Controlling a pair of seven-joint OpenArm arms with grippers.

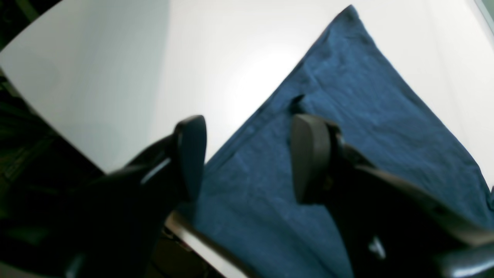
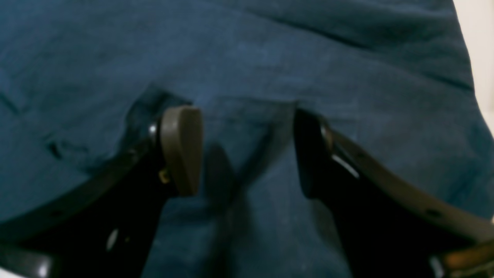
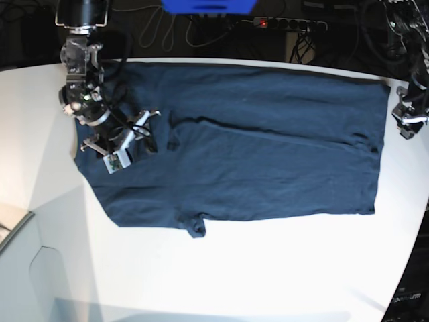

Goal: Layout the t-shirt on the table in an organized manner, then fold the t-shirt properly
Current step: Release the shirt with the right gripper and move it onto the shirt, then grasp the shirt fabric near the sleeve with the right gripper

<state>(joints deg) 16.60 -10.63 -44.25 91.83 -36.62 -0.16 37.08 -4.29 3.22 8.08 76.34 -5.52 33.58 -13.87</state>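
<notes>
The dark navy t-shirt (image 3: 268, 154) lies spread wide across the white table (image 3: 234, 268), with a small flap sticking out at its near edge. My right gripper (image 3: 146, 129) is open and hovers low over the shirt's left part. In the right wrist view the gripper (image 2: 245, 150) has only blue fabric (image 2: 247, 58) between and below its fingers. My left gripper (image 3: 406, 122) is at the shirt's right edge. In the left wrist view it (image 1: 249, 154) is open and empty above the shirt's edge (image 1: 347, 96), beside bare table (image 1: 154, 58).
A power strip (image 3: 288, 23) and cables lie behind the table's far edge, with a blue object (image 3: 208, 5) at the top. The table's curved edge runs down the right side (image 3: 409, 268). A grey panel (image 3: 27, 268) sits at the lower left.
</notes>
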